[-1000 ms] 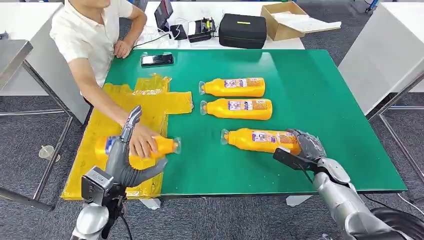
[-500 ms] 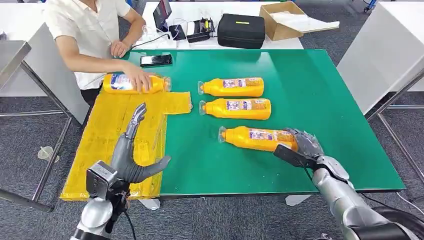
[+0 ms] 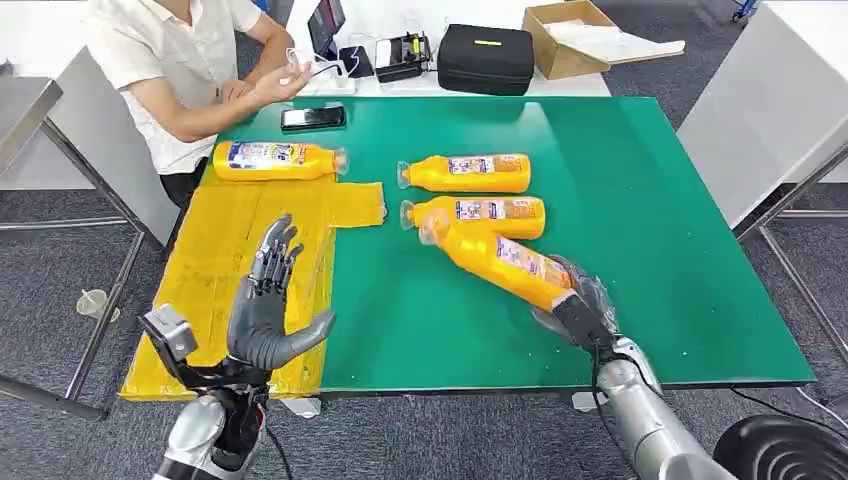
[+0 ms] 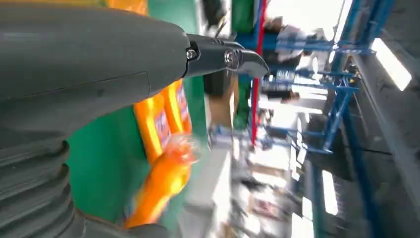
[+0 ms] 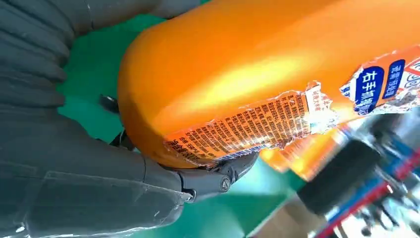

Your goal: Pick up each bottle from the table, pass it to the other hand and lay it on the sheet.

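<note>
My right hand (image 3: 578,308) grips the base of an orange bottle (image 3: 495,258) and holds it tilted above the green table (image 3: 640,200), cap toward the far left. The right wrist view has the same bottle (image 5: 257,69) close up against my palm. Two more orange bottles (image 3: 467,173) (image 3: 478,212) lie side by side on the table behind it. A fourth bottle (image 3: 275,160) lies at the far end of the yellow sheet (image 3: 225,255). My left hand (image 3: 266,303) hovers over the sheet's near part, fingers spread, palm empty; the held bottle (image 4: 161,186) shows blurred in the left wrist view.
A person (image 3: 185,60) sits at the table's far left corner, hand raised off the table. A phone (image 3: 313,118) lies near them. Behind the table are a black case (image 3: 486,60), a cardboard box (image 3: 570,35) and small devices.
My right hand has lifted its bottle off the table and tilted it. The person set the other bottle at the sheet's far end and withdrew the hand. My left hand turned, fingers still spread.
</note>
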